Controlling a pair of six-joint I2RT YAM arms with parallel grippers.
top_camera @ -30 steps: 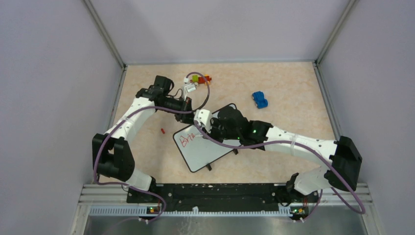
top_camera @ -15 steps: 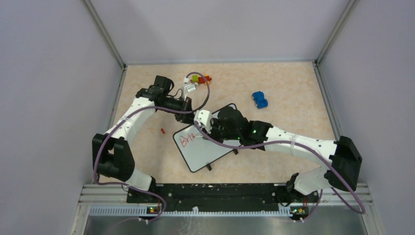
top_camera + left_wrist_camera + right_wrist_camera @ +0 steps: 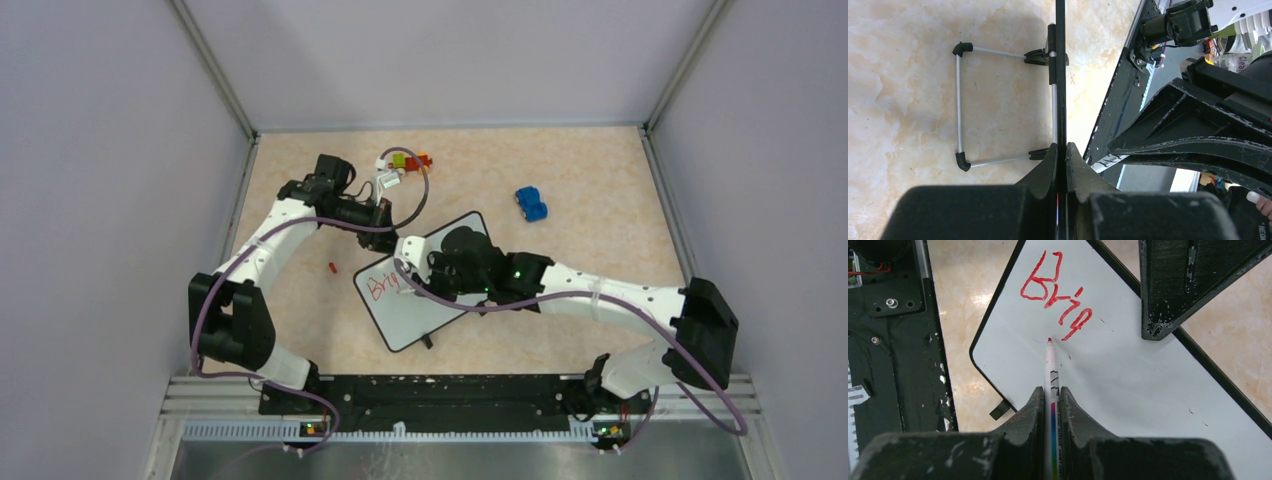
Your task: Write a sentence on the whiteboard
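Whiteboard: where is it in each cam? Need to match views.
Top external: the whiteboard is at centre, partly under the right arm.
Left wrist: the whiteboard is an edge-on dark vertical strip, pinched by the left gripper.
Right wrist: the whiteboard fills centre and right, under the marker held by the right gripper.
Shared landmark: its black clip feet.

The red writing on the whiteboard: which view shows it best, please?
The right wrist view: the red writing is large and legible as "Brig". The top external view shows it small; the left wrist view sees only the whiteboard edge-on.
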